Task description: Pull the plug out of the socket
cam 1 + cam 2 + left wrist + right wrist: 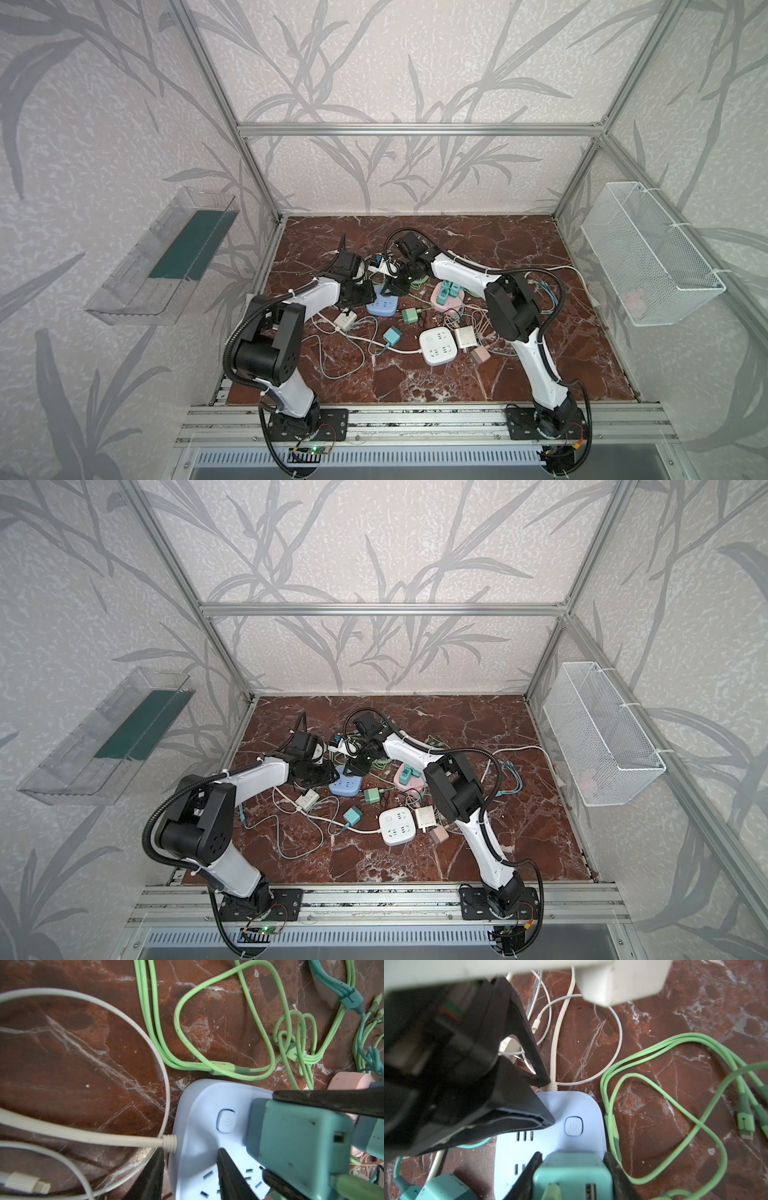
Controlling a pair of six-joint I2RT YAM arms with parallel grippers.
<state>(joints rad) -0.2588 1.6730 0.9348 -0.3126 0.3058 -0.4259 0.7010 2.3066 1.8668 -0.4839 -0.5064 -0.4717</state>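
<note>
So both arms are huddled over the pale blue socket (550, 1147) in the middle of the marble table (540, 353). The right gripper (572, 1176) has its jaws clamped on the two side faces of the teal plug (572, 1169), which sits seated in the socket's top face and sticks straight up out of it toward that gripper. The left gripper (190, 1176) straddles the socket's edge by the white cord (83, 1136), one finger pressing on top, jaws partly apart, pinning it down I'd guess. The plug's long axis runs perpendicular to the socket face, so the pull probably has to go straight up along it.
</note>
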